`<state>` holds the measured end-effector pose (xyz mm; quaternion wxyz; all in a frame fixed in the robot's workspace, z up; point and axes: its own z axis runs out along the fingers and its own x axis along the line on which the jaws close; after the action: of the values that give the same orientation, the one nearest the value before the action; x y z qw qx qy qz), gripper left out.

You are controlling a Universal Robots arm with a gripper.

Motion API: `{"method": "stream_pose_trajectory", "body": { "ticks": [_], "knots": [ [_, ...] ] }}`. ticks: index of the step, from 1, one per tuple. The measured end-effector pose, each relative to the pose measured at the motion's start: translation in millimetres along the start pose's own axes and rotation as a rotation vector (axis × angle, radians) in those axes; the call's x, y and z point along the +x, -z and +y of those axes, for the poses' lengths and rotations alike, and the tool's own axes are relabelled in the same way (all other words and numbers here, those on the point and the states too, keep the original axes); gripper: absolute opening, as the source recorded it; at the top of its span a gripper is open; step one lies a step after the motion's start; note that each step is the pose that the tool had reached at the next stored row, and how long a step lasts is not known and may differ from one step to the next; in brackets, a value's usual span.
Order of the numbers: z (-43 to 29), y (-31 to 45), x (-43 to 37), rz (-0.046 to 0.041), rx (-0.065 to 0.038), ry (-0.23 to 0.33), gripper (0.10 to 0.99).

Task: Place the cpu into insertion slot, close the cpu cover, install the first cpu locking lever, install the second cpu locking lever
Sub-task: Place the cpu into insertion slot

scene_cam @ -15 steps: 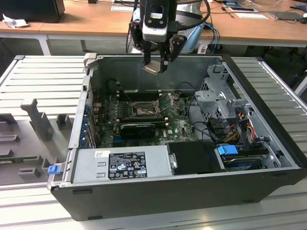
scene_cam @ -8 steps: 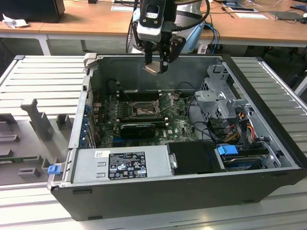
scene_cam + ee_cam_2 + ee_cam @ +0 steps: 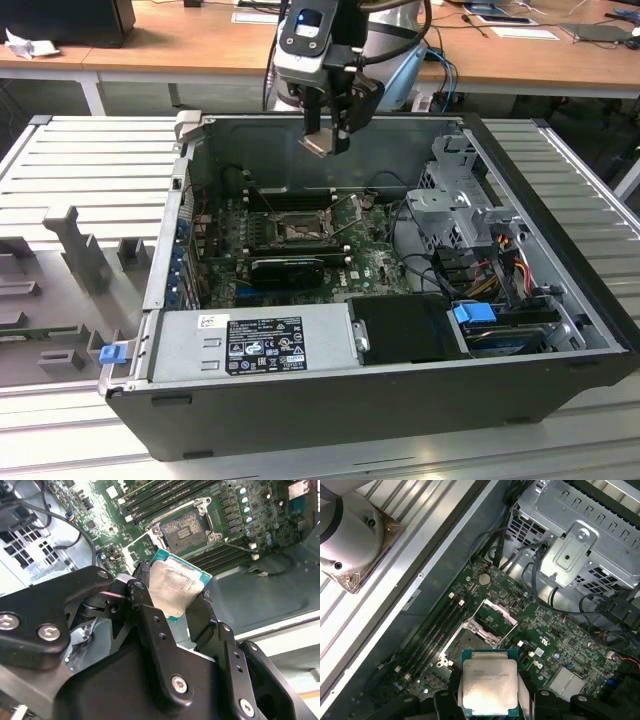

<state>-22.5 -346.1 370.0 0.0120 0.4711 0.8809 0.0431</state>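
Above the open black computer case (image 3: pixel 400 405), which lies on a ribbed grey metal table (image 3: pixel 90 150), the arm's black two-fingered gripper (image 3: pixel 327 140) hangs with its fingers (image 3: pixel 142 587) clamped on opposite edges of the cpu (image 3: pixel 322 146), a small flat square chip with a pale silvery metal face and a green border (the face is plain in both wrist views). The chip is held in the air, well apart from the insertion slot (image 3: pixel 297 232), a square dark socket with a metal rim set in the green circuit board (image 3: pixel 375 255). In the first wrist view the cpu cover (image 3: pixel 496 612), a thin metal frame plate, stands tilted up from one edge of the socket, whose contact grid lies uncovered beside long black memory slots (image 3: pixel 437 630).
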Motion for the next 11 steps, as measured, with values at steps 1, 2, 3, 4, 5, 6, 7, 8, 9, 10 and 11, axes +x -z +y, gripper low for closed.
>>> {"method": "stream_pose_trajectory", "body": {
  "ticks": [1, 2, 3, 4, 5, 6, 7, 8, 9, 10, 11],
  "knots": [
    [0.0, -0.2, 0.0, -0.0020, 0.000, -0.025, 0.529],
    [0.0, -0.4, 0.0, -0.0034, -0.001, -0.040, 0.529],
    [0.0, -0.5, 0.0, -0.0044, -0.001, -0.053, 0.529],
    [-0.1, -0.8, 0.0, -0.0056, -0.001, -0.069, 0.529],
    [-0.1, -1.3, 0.0, -0.0064, 0.000, -0.085, 0.529],
    [-0.1, -1.8, -0.1, -0.0070, 0.001, -0.098, 0.529],
    [-0.3, -3.0, 0.0, -0.0070, 0.004, -0.123, 0.529],
    [-0.4, -4.9, -0.1, -0.0050, 0.010, -0.149, 0.529],
    [-0.6, -6.4, -0.1, -0.0039, 0.014, -0.162, 0.529],
    [-0.8, -7.9, -0.1, -0.0040, 0.016, -0.178, 0.529],
    [-0.8, -8.8, -0.2, -0.0048, 0.016, -0.193, 0.529]
  ]
}}
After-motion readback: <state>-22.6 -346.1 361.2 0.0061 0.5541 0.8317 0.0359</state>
